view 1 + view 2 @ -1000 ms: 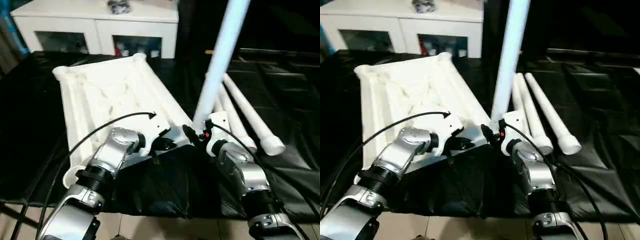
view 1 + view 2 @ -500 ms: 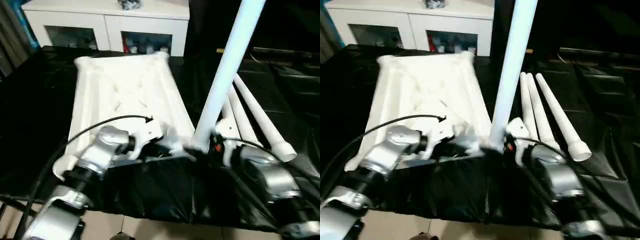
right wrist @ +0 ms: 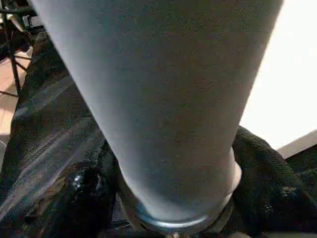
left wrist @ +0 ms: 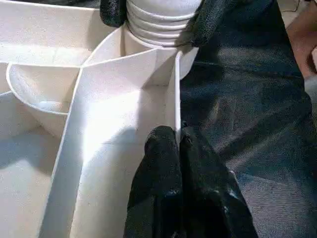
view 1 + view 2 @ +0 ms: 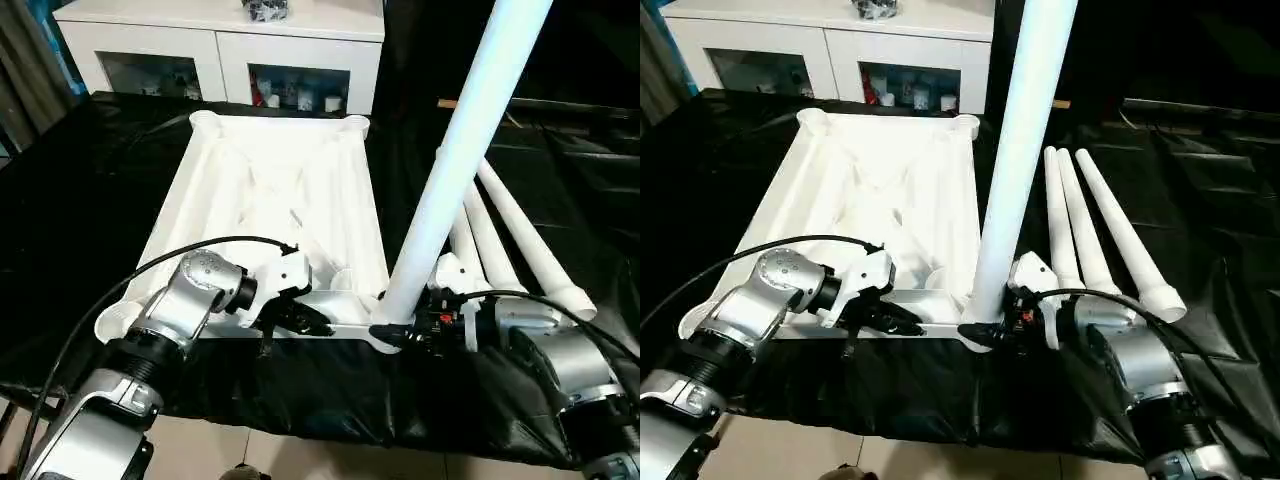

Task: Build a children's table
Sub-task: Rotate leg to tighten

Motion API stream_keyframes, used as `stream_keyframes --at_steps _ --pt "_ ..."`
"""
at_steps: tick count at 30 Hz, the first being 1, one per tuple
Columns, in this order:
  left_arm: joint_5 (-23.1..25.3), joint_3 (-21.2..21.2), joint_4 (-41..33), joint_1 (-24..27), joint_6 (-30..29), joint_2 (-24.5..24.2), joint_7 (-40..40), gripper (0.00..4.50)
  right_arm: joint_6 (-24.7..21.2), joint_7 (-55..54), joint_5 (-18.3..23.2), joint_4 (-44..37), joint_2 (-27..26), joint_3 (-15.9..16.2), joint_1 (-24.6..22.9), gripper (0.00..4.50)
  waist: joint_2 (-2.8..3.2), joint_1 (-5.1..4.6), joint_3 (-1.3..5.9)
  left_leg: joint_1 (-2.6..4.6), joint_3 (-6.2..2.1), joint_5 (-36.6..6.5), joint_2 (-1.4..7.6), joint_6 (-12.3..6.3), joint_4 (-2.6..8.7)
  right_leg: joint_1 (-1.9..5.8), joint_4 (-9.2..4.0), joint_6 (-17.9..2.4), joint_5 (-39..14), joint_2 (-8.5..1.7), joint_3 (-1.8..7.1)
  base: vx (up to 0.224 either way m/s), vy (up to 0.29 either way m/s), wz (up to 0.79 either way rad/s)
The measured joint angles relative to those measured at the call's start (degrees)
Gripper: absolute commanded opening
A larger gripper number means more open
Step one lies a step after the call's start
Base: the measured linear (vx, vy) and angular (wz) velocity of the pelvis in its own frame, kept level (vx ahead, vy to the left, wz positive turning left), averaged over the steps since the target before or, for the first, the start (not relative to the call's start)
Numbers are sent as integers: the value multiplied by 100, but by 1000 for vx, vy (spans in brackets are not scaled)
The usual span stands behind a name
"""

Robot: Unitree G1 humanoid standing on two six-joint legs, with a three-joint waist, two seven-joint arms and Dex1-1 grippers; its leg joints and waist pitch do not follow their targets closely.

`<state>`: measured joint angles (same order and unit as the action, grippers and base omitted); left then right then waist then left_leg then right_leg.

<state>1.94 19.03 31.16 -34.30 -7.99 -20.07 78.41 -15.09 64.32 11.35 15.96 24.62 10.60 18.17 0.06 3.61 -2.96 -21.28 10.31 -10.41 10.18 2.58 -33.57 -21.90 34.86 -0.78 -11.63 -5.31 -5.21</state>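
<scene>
A white plastic tabletop (image 5: 270,215) lies ribbed underside up on a counter (image 5: 60,210) draped in black sheeting, its near edge toward the robot. At the near right corner socket (image 4: 148,54), one tapered white leg (image 5: 455,165) stands upright, its ribbed foot seated in the socket. The right pincer (image 5: 400,335) reaches in from the right at the leg's base, its two black fingers (image 4: 111,10) set on either side of the ribbed foot and clasping it. The left pincer (image 4: 176,144) sits just left of that corner, its fingers pressed together, nipping the thin outer wall of the tabletop along the near edge. Three more legs (image 5: 1095,225) lie side by side on the sheeting to the right of the upright one, apart from both pincers. A white cabinet (image 5: 220,50) with glass doors stands behind the counter.
</scene>
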Motion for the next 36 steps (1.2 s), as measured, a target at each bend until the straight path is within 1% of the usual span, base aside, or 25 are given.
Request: stream_keyframes --at_steps 2,4,5,7,9,13,15,17,18,20,21,23,24,25,29,31,33,36 --pt "13 -18 48 -17 -96 8 -154 0 -31 -300 -61 60 -153 -45 5 276 -1 -12 1 19 0 0 0 1 2 15 6 -2 2 0 1 0 0 0" --pt "100 -76 186 -138 -237 89 -528 0 -66 -951 -135 239 -483 -239 62 276 -4 -54 3 30 -1 0 0 3 0 16 11 -6 5 0 1 0 0 0" --pt "177 -101 259 -222 -352 176 -761 0 -143 -1383 -164 351 -698 -359 137 276 -3 -90 3 31 -2 0 -1 3 3 13 6 13 -7 0 1 0 0 0" --pt "227 -166 344 -274 -587 407 -1207 0 -254 -2129 -185 539 -1037 -604 236 275 -7 -160 3 33 -9 2 -1 6 0 10 3 19 -10 0 0 -51 4 -6" --pt "238 -250 365 -275 -806 639 -1600 0 -226 -2736 -236 688 -1317 -791 308 275 -8 -194 3 34 -9 2 -2 6 -4 6 0 19 -10 0 0 0 0 0" --pt "268 -349 381 -274 -1001 912 -2097 0 -204 -3503 -307 872 -1641 -976 436 275 -10 -200 5 34 -13 2 -2 6 -2 2 -12 20 -11 0 -2 0 0 0" --pt "327 -414 381 -273 -1097 1072 -2392 0 -86 -4016 -424 1021 -1896 -1089 526 275 -12 -201 6 34 -13 2 -2 6 -3 1 -14 20 -11 0 -2 0 0 0" --pt "350 -462 380 -271 -1164 1171 -2557 0 65 -4308 -513 1172 -2006 -1107 610 275 -6 -202 8 32 -13 2 -3 6 1 2 -30 21 -10 0 -2 0 0 0" --pt "353 -463 380 -271 -1167 1186 -2592 0 147 -4353 -543 1223 -2033 -1118 622 310 1 -201 11 31 -13 2 -3 6 5 3 -40 22 -9 0 -3 0 0 0" --pt "353 -461 369 -271 -1168 1197 -2615 0 275 -4387 -560 1273 -2049 -1126 623 344 16 -199 14 28 -12 2 -6 6 6 4 -49 20 -5 0 -2 0 0 0" --pt "353 -457 353 -271 -1170 1198 -2613 0 310 -4382 -573 1287 -2053 -1126 624 344 21 -198 14 26 -12 2 -8 6 5 4 -51 16 2 0 0 0 0 0" --pt "350 -457 337 -271 -1155 1190 -2595 0 356 -4321 -597 1292 -2055 -1125 631 365 23 -199 12 23 -12 2 -8 6 6 3 -57 7 25 0 0 0 0 0" --pt "343 -457 334 -271 -1144 1178 -2570 0 378 -4264 -616 1292 -2041 -1124 631 365 23 -199 12 22 -12 2 -8 6 7 3 -62 10 40 0 0 0 0 0" --pt "337 -457 333 -271 -1109 1157 -2530 0 407 -4175 -626 1292 -2005 -1113 630 389 25 -198 11 22 -12 2 -8 6 10 1 -64 -8 58 0 0 0 0 0" --pt "305 -429 334 -263 -891 1027 -2246 0 448 -3387 -575 1202 -1649 -990 579 389 33 -174 5 15 -11 2 -8 6 30 -7 -66 -17 67 1 -3 0 0 0" --pt "250 -377 316 -241 -710 859 -1943 0 448 -2731 -458 993 -1278 -827 423 389 35 -151 4 13 -10 2 -6 5 41 -8 -65 -9 63 2 -3 0 0 0" --pt "162 -344 240 -209 -641 666 -1579 0 431 -2062 -361 781 -904 -630 313 389 37 -102 1 5 -10 3 -3 4 44 -9 -69 2 55 3 -8 0 0 0" --pt "109 -291 162 -192 -572 527 -1169 0 414 -1516 -266 623 -696 -524 237 389 38 -36 1 -13 -4 7 -2 -12 41 -19 -77 1 51 2 -8 0 0 0"
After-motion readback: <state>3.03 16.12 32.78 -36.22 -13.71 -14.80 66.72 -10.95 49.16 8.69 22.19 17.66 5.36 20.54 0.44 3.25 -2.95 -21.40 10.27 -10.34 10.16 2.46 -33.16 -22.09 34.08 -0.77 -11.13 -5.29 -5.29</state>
